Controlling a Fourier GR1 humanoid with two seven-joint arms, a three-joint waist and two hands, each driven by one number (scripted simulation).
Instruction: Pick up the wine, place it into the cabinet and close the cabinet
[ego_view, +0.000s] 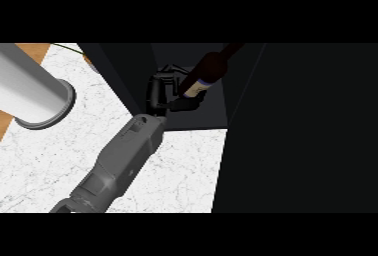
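The wine bottle (210, 68) is dark with a white label near its base. It leans to the upper right inside the open cabinet (198, 116), just above the cabinet's grey floor. My left hand (164, 91) reaches into the opening from the lower left and is shut on the bottle's lower part, thumb under the label and fingers curled at its left side. The grey forearm (122, 155) crosses the white marble counter (44, 165). The bottle's top fades into the dark cabinet interior. My right hand shows nowhere.
A wide black panel (303, 130), the cabinet's open door, fills the right side. The cabinet's dark left wall (118, 75) stands beside my hand. A big silver cylinder (33, 90) lies at the upper left. The counter's wooden edge (33, 49) shows beyond it.
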